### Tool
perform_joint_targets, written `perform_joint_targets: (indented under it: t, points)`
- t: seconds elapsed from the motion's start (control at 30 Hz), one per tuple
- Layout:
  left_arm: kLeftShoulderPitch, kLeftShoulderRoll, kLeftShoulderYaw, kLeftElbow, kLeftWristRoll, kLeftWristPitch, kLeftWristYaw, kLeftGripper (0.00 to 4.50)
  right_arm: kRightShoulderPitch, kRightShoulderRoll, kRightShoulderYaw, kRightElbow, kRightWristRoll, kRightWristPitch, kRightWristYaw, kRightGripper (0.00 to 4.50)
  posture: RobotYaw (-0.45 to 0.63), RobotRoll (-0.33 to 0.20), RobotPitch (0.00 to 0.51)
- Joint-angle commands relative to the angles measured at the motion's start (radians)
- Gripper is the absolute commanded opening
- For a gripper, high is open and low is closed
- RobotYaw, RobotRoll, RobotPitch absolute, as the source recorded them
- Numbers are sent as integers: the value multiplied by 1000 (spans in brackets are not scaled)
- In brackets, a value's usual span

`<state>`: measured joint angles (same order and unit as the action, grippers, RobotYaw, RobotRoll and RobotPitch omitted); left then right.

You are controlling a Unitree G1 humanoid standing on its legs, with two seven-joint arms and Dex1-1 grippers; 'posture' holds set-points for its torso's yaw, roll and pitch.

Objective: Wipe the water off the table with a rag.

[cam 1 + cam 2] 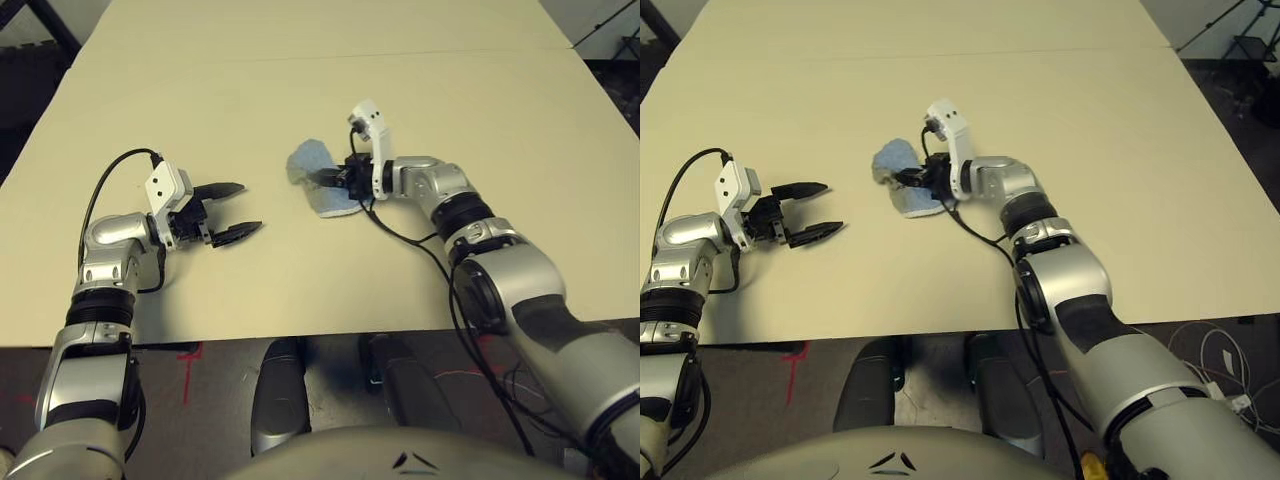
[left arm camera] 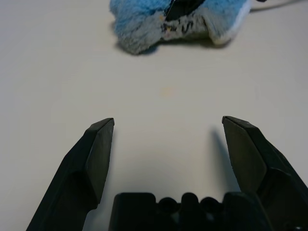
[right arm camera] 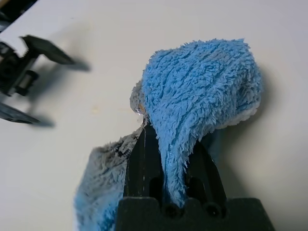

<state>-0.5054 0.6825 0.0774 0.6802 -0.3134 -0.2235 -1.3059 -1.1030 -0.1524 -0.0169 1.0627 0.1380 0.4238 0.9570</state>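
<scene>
2 grippers in play, near to far. Left gripper (image 1: 235,209) sits closest, on the left part of the pale cream-beige flat surface (image 1: 520,130), black jaws spread wide, nothing between them, pointing across toward the rag. It hangs just over the top; contact with it can't be judged.

Right gripper (image 1: 908,180) is further out, near the middle, jaws pressed together and pinching a fold of the small light blue terry rag (image 3: 202,96) with the whitish hem. In the right wrist view the cloth bunches up over the 2 fingers, and its greyer lower part trails on the surface. Black handwritten marks show on the hem in the left wrist view.

Water: 1 faint yellow-orange spot (image 2: 168,89) on the bare top between the left jaws and the rag, just beside the cloth's edge. Possibly another trace near the rag in the right wrist view, too faint to call.

Step in hand, my read: wiping stroke, rag gripped and down. Next move calls for carrying the rag off to the right, away from the left gripper.

Containers: 0 on the surface, so no contents to report.
</scene>
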Motion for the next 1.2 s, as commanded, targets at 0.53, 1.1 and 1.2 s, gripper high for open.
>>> perform_joint_targets:
  t: [0.53,1.1,1.2]
  points:
    - [-74,-31,-2,67,11,-54,-45,4500,127,-370,-59,21,4,55,-23,184,81,0,226]
    - [-135,-65,-16,127,32,-73,-73,4500,144,-425,-90,6,23,61,-51,183,11,0,210]
    - [-146,-71,-19,138,37,-79,-77,4500,140,-421,-88,5,23,58,-57,182,-11,0,199]
